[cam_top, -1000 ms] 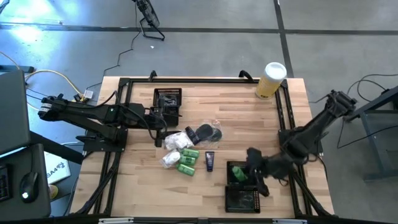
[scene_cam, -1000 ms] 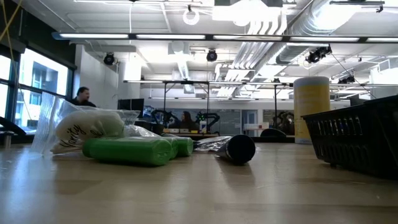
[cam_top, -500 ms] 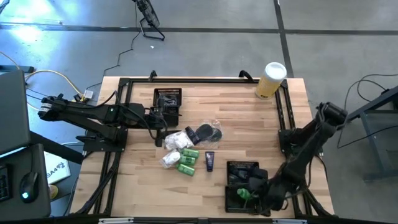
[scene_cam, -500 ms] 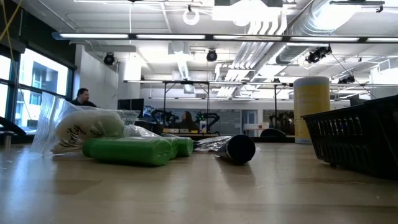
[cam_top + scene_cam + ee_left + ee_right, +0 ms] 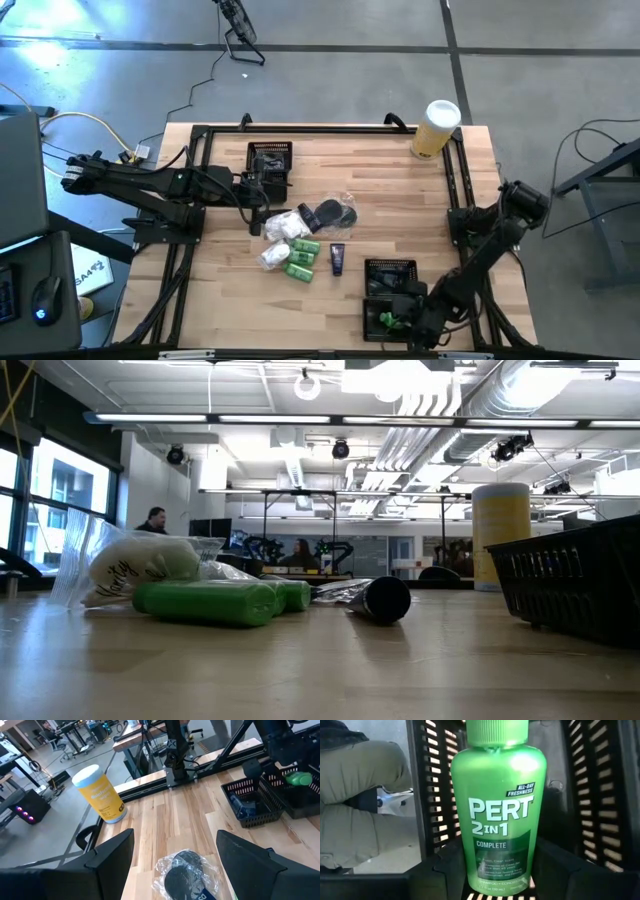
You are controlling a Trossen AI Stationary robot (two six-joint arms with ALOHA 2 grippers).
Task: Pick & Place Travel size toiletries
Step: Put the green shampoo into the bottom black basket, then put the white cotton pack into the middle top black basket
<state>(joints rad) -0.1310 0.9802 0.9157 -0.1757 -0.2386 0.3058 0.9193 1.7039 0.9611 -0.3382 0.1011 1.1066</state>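
The right gripper [image 5: 392, 320] is down over the near tray [image 5: 372, 330] by the desk's front edge, clamped on a green bottle [image 5: 497, 805] that hangs just inside the tray's mesh walls. It looks about to be dropped in, but it is not let go yet. The second tray [image 5: 269, 160], on the far left side, shows something dark inside; I cannot tell what.

Most of the job is still ahead, I'd say. A heap sits mid-desk [image 5: 380, 200]: white packets [image 5: 283, 228], three more green bottles [image 5: 301, 258], a dark tube [image 5: 337, 259] and round dark cases [image 5: 333, 213] in clear wrap.

The left gripper [image 5: 175, 855] waits just beside that heap, fingers spread wide and holding nothing, looking out over the cases. The yellow cylinder [image 5: 437, 128] stands at the far right corner.
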